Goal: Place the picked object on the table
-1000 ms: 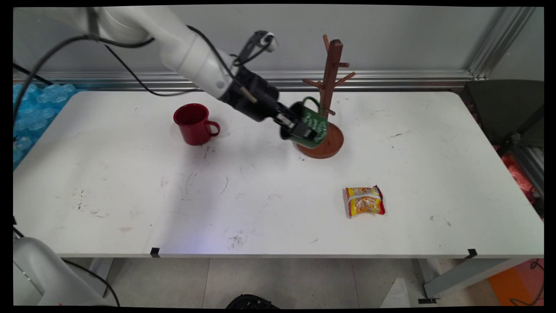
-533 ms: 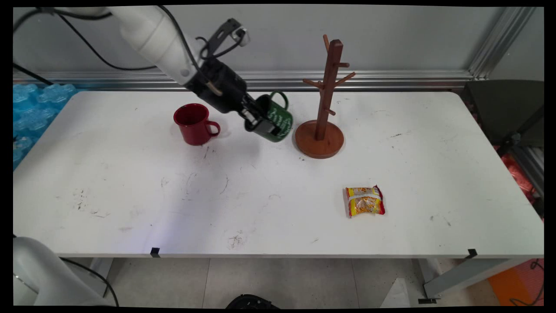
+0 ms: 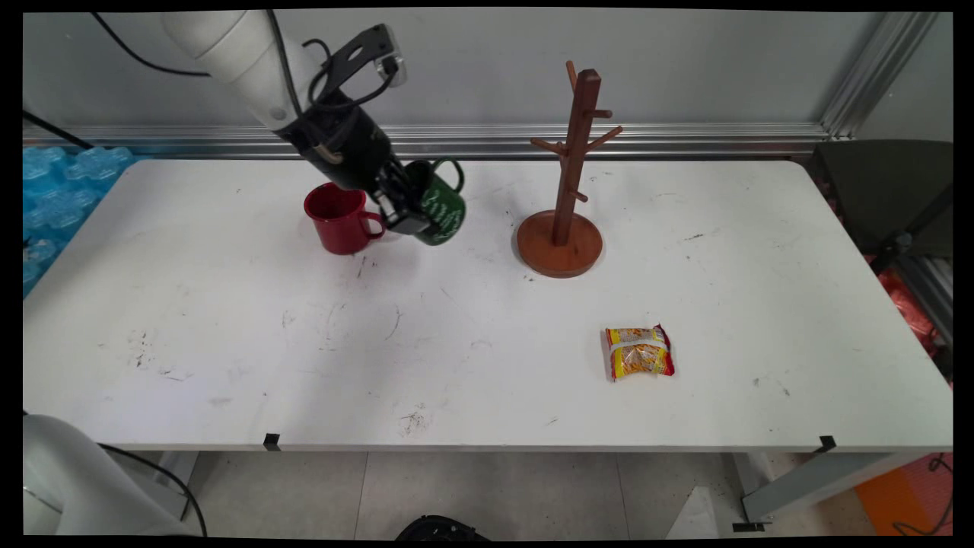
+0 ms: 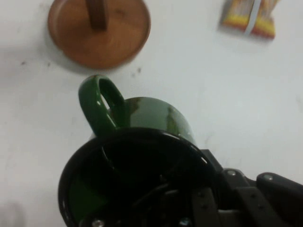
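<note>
A white surface point(image 3: 487, 342) before a grey wall carries a red mug point(image 3: 339, 218), a wooden mug tree point(image 3: 567, 199) and a snack packet point(image 3: 639, 352). A green mug point(image 3: 437, 205) is held tilted above the surface just beside the red mug, its rim wall pinched by the jaws of the gripper point(image 3: 403, 209). The mug is judged rigid, glossy and likely slippery; its handle point(image 4: 100, 105) is left free. Open room lies toward the near edge.
</note>
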Controlling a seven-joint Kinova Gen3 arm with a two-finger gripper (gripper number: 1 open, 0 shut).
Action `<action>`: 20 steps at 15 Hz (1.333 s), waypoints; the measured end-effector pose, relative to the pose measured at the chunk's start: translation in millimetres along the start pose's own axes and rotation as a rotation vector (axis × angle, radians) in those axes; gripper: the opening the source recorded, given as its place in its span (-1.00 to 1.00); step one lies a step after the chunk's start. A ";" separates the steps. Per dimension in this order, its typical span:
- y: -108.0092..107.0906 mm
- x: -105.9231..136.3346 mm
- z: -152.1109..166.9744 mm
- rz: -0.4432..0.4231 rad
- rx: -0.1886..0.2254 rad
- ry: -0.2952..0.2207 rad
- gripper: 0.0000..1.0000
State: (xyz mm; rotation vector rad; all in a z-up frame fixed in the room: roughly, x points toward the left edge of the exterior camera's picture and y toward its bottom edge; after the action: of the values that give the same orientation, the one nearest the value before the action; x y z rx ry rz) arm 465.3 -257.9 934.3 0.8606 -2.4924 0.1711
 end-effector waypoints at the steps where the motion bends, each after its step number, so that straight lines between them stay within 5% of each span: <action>1: 0.5 -0.6 -2.2 0.023 0.009 -0.024 -1.00; 10: -1.9 -21.8 2.8 0.207 0.060 -0.250 -1.00; 20: -15.7 -44.8 54.5 0.313 0.042 -0.401 -1.00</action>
State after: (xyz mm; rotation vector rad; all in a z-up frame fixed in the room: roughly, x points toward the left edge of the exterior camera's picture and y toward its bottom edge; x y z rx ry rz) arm 482.8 -260.7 864.1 0.5557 -3.0023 0.1689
